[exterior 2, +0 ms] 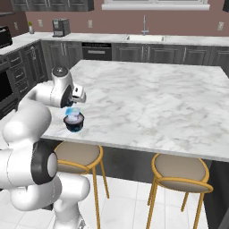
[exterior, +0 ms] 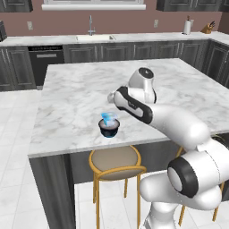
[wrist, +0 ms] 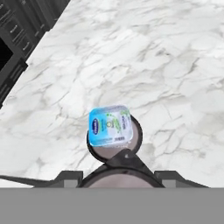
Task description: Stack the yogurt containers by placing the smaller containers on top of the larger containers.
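Observation:
The widest cup point(wrist: 136, 139), dark with a pale top, stands near the front edge of the marble island point(exterior: 80, 89). The translucent light-blue cup point(wrist: 110, 126) rests on top of it; this stack shows as the light-blue cup point(exterior: 108, 118) on the dark cup point(exterior: 108, 129), and again as the blue cup point(exterior 2: 73, 111) on the dark cup point(exterior 2: 74, 123). My gripper point(wrist: 119, 177) hovers just above and behind the stack, shut on the tiny dark cup point(wrist: 119, 169), whose pale top shows between the fingertips point(wrist: 70, 176). In the base views the gripper point(exterior: 112, 96) point(exterior 2: 79, 96) hangs close over the stack.
A round stool point(exterior: 114, 161) stands under the island edge below the stack, and another stool point(exterior 2: 181, 172) is further right. The island's front edge point(exterior 2: 134, 150) runs close to the stack. A sink and faucet point(exterior: 91, 33) sit on the back counter.

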